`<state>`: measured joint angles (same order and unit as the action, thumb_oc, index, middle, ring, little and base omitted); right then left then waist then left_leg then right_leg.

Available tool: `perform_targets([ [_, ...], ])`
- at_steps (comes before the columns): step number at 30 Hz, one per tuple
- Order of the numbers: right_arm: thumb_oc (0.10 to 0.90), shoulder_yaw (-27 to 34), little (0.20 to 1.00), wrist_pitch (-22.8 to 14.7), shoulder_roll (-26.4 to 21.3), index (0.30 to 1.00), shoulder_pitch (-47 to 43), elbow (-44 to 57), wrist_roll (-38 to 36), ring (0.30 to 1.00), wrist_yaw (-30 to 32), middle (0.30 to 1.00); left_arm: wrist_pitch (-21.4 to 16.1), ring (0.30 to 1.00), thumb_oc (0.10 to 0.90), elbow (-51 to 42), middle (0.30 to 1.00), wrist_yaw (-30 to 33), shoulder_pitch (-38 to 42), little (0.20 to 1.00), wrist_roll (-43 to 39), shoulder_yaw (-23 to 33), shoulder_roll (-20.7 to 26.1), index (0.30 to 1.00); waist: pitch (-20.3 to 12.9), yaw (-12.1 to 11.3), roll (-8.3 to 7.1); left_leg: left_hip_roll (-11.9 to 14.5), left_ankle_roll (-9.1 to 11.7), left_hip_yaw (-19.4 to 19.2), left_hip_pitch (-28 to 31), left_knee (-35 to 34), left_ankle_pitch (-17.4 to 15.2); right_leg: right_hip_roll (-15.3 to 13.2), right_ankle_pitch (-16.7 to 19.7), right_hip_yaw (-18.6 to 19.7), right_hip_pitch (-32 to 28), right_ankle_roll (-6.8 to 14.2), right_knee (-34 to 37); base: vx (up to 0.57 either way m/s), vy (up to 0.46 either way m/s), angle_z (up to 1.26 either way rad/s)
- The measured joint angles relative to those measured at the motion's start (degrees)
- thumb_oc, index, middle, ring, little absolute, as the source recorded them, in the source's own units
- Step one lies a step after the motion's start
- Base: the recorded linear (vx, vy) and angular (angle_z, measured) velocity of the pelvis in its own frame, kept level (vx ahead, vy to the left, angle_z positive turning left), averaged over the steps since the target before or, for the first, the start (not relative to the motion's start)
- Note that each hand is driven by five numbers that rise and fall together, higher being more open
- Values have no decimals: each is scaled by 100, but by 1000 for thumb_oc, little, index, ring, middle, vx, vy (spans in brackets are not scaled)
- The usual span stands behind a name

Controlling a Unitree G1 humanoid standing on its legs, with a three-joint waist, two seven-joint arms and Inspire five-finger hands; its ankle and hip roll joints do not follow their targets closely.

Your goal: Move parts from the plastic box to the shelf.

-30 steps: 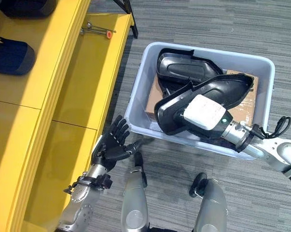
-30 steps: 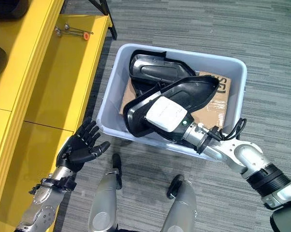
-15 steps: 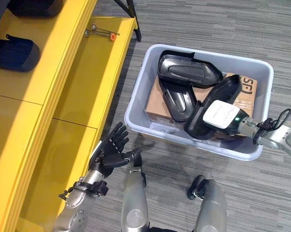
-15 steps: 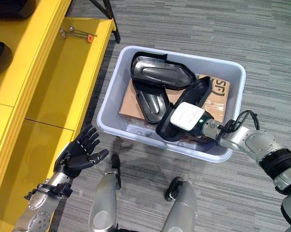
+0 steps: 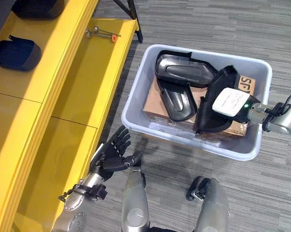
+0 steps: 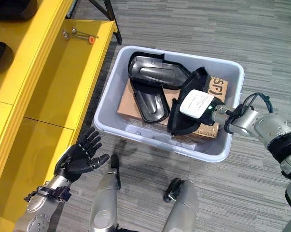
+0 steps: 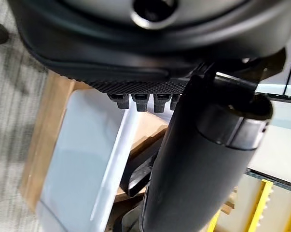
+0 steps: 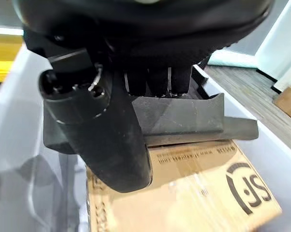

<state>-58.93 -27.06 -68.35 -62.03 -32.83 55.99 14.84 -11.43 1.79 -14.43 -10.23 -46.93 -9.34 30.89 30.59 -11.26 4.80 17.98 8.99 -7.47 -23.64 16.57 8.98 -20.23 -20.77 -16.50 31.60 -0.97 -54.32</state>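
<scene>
At the far left stands the yellow shelf (image 5: 44, 96), its boards running near to far; dark blue padded items (image 5: 15, 52) lie on its upper level, and a small metal tool with an orange tip (image 5: 103, 34) lies at the far end of the lower board; the left hand (image 5: 111, 154) hovers over the carpet floor (image 5: 184, 19) at the near left, between the shelf edge and the plastic box (image 5: 135, 104), fingers spread and relaxed, holding nothing; the plastic box sits right of the shelf on the floor and contains a cardboard carton (image 5: 157, 104) with two black moulded parts (image 5: 181, 77) lying on it toward the far left; a third black part (image 5: 214, 113) stands on edge in the right half of the box, its long axis running near to far, tilted upright against the right hand (image 5: 232, 101); the right hand reaches in from the right, and the right wrist view shows its fingers (image 8: 157, 77) curled over the part's rim with the thumb (image 8: 99, 135) below, so it appears to be gripping the part; the shelf lies well to the left of the held part, across the box; the right hand is the one engaged, the left nearer the shelf; the hand's white cover hides the exact grip from above, and the part's lower edge is obscured by the box wall.
</scene>
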Motion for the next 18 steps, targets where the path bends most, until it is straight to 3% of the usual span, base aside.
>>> perform_targets([
  [6,400,3,300,411,1,300,-122,-272,-299,300,-61,300,0,1000,900,-2,1000,-3,24,1000,-2,-1,43,1000,-4,22,7,2,-1,-38,-51,-2,7,-12,-36,45,135,-13,-97,-2,-11,-1],
  [18,400,243,300,499,-12,300,-63,-411,-735,300,-305,300,0,1000,900,-7,1000,11,75,1000,-8,0,168,1000,-6,165,11,2,4,-92,-143,-5,25,-5,-101,149,373,-65,-237,-2,-4,-3],
])
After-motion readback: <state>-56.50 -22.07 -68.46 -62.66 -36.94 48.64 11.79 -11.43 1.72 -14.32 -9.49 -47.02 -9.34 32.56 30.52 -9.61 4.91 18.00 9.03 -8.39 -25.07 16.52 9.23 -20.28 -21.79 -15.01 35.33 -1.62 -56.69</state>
